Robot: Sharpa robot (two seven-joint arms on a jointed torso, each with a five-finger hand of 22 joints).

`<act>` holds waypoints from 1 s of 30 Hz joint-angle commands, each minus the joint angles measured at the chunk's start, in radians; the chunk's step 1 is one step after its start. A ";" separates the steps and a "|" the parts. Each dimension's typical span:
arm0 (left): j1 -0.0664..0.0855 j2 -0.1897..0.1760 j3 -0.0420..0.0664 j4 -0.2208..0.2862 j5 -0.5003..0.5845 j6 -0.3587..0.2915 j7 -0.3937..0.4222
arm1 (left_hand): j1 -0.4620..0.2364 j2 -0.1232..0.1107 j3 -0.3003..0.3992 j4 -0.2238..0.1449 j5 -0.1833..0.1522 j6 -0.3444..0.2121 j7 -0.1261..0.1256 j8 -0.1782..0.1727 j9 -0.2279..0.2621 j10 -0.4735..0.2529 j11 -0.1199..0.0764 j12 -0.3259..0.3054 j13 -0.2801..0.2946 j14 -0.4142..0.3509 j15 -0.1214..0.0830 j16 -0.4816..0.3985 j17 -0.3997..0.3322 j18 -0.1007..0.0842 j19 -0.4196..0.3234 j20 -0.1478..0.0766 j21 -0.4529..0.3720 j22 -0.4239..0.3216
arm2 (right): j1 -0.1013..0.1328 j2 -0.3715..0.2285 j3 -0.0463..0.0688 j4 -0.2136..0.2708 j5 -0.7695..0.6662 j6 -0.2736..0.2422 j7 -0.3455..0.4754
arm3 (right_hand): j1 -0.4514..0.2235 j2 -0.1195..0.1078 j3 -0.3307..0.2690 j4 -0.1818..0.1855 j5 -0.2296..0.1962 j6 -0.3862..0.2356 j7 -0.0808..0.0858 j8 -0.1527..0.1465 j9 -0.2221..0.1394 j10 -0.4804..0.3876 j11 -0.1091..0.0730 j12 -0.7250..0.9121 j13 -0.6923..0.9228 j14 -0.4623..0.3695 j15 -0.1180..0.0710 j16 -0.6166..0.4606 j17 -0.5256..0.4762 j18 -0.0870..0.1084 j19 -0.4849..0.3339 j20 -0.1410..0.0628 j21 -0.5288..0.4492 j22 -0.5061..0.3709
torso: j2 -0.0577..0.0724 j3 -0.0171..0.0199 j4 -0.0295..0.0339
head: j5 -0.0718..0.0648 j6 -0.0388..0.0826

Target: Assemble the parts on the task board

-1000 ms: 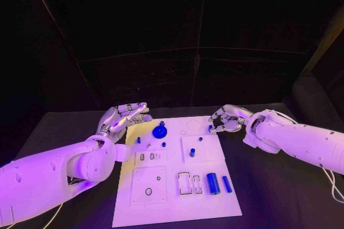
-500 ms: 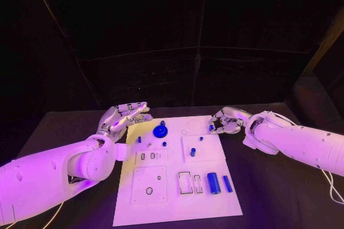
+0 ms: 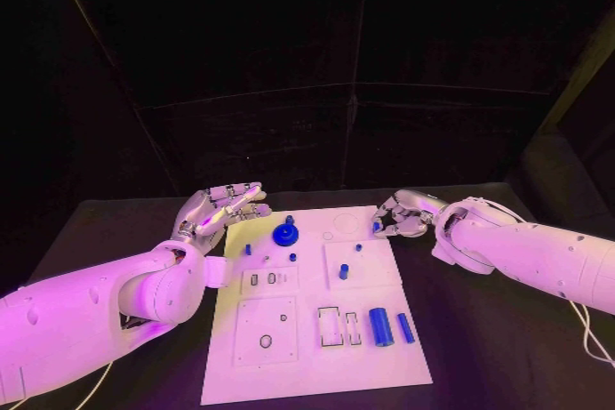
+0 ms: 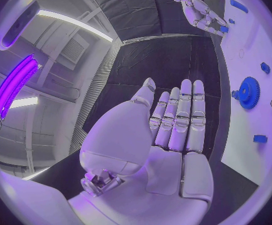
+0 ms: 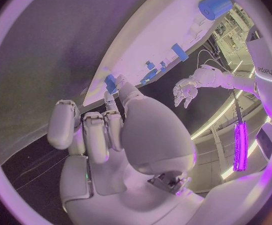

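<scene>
The white task board (image 3: 314,352) lies in the middle of the table. At its far right edge my right hand (image 3: 403,216) pinches a small blue part (image 3: 377,224) between thumb and a finger; the right wrist view shows that part (image 5: 110,83) at the fingertips (image 5: 119,91). My left hand (image 3: 220,207) hovers open by the board's far left corner, fingers straight and side by side, holding nothing (image 4: 170,135). A blue gear (image 3: 284,236) stands on the board near it, also seen in the left wrist view (image 4: 248,92).
Small blue pegs (image 3: 344,270) stand in the board's middle blocks. A thick blue cylinder (image 3: 379,326) and a thinner one (image 3: 405,328) lie at the near right, beside rectangular slots (image 3: 331,327). Black table surrounds the board.
My right hand has shifted slightly toward the board's far edge, the blue part going with it. The left hand has barely moved.
</scene>
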 commanded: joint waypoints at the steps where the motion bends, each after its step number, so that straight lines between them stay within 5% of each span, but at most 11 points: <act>1: 0.001 0.001 0.001 0.000 -0.008 0.013 0.002 | 0.002 0.001 0.001 -0.007 -0.002 0.005 0.000 0.002 0.001 0.007 -0.001 0.003 0.001 0.005 -0.001 -0.005 0.001 0.014 0.004 0.000 -0.004 -0.001 | 0.001 0.002 0.000 0.000 -0.008 0.000 -0.007 | 0.001 0.009 0.006 -0.002 -0.004 0.007 -0.001 0.007 0.001 0.038 -0.004 0.006 0.163 0.095 -0.001 -0.001 0.225 -0.012 -0.002 -0.006 -0.003 0.001 | 0.000 0.0005 0.0000 | 0.000 -0.001; 30: 0.001 -0.004 0.001 0.003 -0.008 0.014 0.003 | 0.002 0.002 0.002 -0.008 -0.002 0.005 0.001 0.001 0.000 0.006 0.000 0.001 0.000 0.005 -0.001 -0.005 0.001 0.014 0.004 0.000 -0.004 -0.001 | 0.001 0.011 0.000 -0.005 -0.025 0.008 -0.029 | 0.001 0.010 0.012 -0.010 0.003 0.024 -0.006 0.010 0.001 0.039 -0.009 0.009 0.165 0.096 -0.004 0.000 0.228 -0.013 0.001 -0.009 -0.001 0.006 | 0.000 0.0012 -0.0002 | -0.002 -0.004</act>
